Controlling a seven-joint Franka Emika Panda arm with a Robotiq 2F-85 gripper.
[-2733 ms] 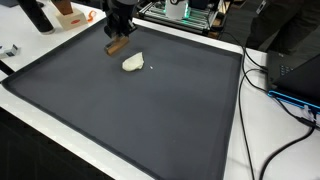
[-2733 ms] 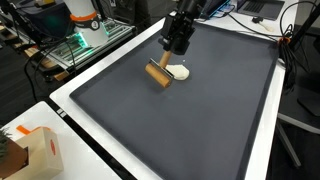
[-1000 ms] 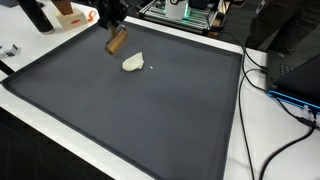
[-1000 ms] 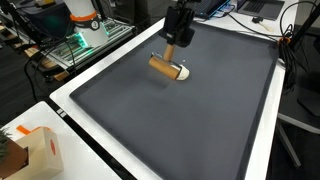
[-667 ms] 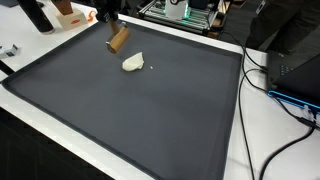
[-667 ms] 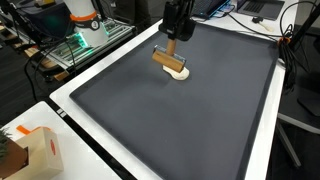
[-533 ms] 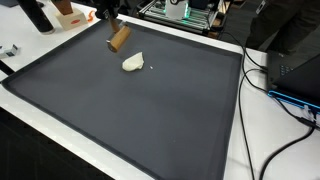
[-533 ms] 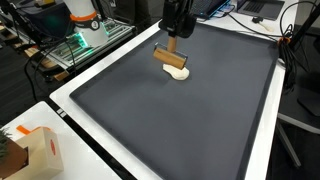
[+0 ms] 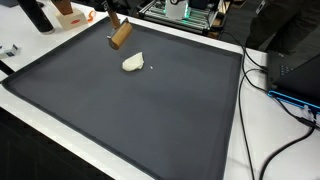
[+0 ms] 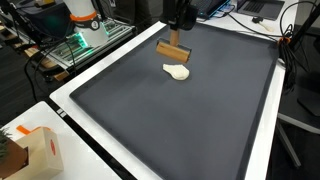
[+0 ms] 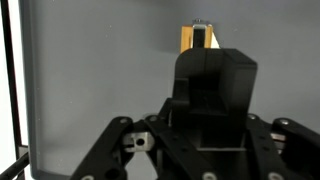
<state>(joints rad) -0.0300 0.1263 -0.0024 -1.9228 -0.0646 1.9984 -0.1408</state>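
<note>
Hanging over the dark grey mat [image 10: 150,120], the short brown wooden roller [image 10: 172,51] is pinched at its handle by the claw [image 10: 177,39], at 12 o'clock from the white soft lump [image 10: 177,71]. It seems light, stiff and smooth. In an exterior view its long axis runs from 10 to 4 o'clock.

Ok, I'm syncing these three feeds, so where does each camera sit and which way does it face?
An exterior view: above a corner of the mat, facing across it to the far edge; the gripper, holding the roller, shows at the top.
An exterior view: above another side, facing along the mat; the gripper shows at the top edge.
Wrist view: on the wrist, facing the mat; the gripper body fills the bottom, roller beyond.
Both exterior views share the roller and the lump.
</note>
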